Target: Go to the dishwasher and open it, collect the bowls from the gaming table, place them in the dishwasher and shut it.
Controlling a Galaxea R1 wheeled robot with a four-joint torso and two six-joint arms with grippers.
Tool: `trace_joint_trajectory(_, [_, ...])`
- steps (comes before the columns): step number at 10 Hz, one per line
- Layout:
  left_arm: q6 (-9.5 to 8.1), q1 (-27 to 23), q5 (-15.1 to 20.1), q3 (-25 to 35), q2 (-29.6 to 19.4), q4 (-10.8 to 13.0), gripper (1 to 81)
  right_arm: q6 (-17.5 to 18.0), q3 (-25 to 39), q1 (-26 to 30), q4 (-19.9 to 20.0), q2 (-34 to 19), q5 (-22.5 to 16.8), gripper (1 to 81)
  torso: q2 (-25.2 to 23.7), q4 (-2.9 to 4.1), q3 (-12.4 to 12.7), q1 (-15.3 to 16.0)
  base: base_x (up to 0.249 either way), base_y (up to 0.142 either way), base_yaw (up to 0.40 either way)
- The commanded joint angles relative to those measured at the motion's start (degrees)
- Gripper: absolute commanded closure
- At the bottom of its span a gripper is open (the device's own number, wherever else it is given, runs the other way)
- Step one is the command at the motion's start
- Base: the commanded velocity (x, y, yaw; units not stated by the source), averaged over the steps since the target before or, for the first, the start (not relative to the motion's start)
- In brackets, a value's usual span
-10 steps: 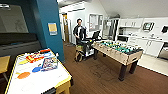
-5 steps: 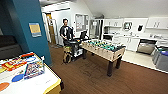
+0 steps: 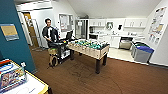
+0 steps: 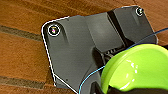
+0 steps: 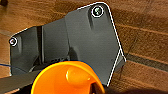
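Compared w/ half a sec ago, everything in the head view is sliding left: gaming table [image 3: 37, 86] is slipping to the near-left corner, so the camera is turning toward the kitchen, not the things moving.

Closest in: a lime-green bowl [image 4: 136, 70] is sitting right at the left gripper [image 4: 110, 87], an orange bowl [image 5: 67, 77] right at the right gripper [image 5: 82, 87]. Each looks carried, prob. pinched at the rim, but fingers are too hidden to say how far they're closed.

Below both: bare wood floor [image 5: 145, 37].

Mid-distance: foosball table [image 3: 88, 47], person [image 3: 48, 32] w/ a cart beside it.

Far: what seems to be the dishwasher [image 3: 125, 43], open, under the counter.

Risks: a rim grip slipping while driving and dropping a bowl; cutting the turn tight and clipping the foosball corner.
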Motion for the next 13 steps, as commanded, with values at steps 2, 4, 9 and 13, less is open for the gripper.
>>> trace_joint_trajectory(2, [0.34,-2.7,2.4,0.1,-0.9,0.8,81.1,-0.1,-0.3,3.0,-0.7,-0.4,-2.7,81.1,0.0,0.00,0.0,0.0,0.000,0.000,-0.396])
trace_joint_trajectory(4, [0.26,-2.7,2.4,0.1,-0.9,0.8,81.1,-0.1,-0.3,3.0,-0.7,-0.4,-2.7,81.1,0.0,0.00,0.0,0.0,0.000,0.000,-0.396])
trace_joint_trajectory(9, [0.26,-2.7,2.3,0.3,-1.1,0.7,81.1,-0.1,-0.5,3.0,-0.7,-0.4,-2.7,81.1,0.0,0.00,0.0,0.0,0.000,0.000,-0.361])
trace_joint_trajectory(13, [0.26,-2.7,1.9,3.5,-2.9,0.8,81.1,-0.1,-0.5,3.1,-0.7,-0.4,-2.7,81.1,0.0,0.00,0.0,0.0,0.000,0.000,-0.028])
